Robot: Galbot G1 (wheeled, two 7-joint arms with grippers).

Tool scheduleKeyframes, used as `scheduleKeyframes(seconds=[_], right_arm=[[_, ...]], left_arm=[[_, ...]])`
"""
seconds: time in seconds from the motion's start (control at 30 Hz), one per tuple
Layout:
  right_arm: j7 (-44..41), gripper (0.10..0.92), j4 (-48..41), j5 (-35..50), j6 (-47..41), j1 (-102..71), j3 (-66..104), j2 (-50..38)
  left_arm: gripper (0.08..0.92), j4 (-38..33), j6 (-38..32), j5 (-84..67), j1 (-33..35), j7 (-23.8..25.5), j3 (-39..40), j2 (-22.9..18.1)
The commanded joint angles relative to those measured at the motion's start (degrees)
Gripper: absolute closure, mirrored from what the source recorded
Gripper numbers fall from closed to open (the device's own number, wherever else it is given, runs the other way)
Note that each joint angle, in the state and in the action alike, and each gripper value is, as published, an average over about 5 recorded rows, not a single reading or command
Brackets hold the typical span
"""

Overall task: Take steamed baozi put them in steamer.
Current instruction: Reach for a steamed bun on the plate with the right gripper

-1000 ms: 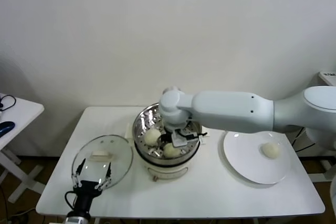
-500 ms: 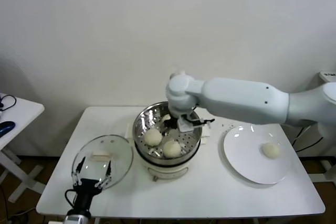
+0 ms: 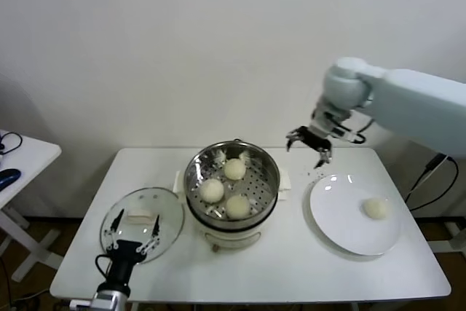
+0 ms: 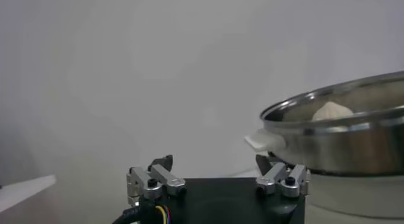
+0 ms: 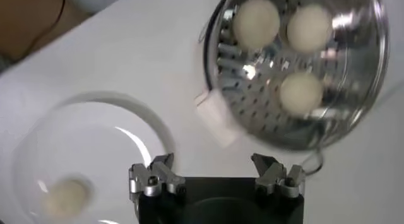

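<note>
Now R end effector [image 3: 309,147] raised betw. steamer [image 3: 231,213] & plate [image 3: 329,227], seemingly empty.

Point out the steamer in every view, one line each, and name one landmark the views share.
Head view: the steamer stands mid-table, between the glass lid and the white plate.
Left wrist view: its steel rim fills the right edge, one baozi peeking over.
Right wrist view: at the upper right, three baozi inside.
Shared landmark: the steamer's white side handle.
</note>
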Motion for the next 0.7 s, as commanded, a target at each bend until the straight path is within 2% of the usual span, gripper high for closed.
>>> scheduleKeyframes(seconds=[0.03,0.33,0.7], right_arm=[[-2.3,0.203,-7.0,2.7,-6.3,-9.8,6.0,-18.0],[-1.5,0.203,-13.9,-4.6,-5.2,-35.6,28.1,-18.6],[0.0,0.203,-24.9,-14.0,-2.9,-45.9,39.5,-11.9]], left_arm=[[0.177,-0.7,0.4,0.9,-0.7,0.3,1.5,-0.3],[0.177,-1.4,0.0,1.4,0.1,0.9,1.7,-0.6],[0.177,-1.0,-0.1,2.2,0.8,1.4,1.5,-1.2]])
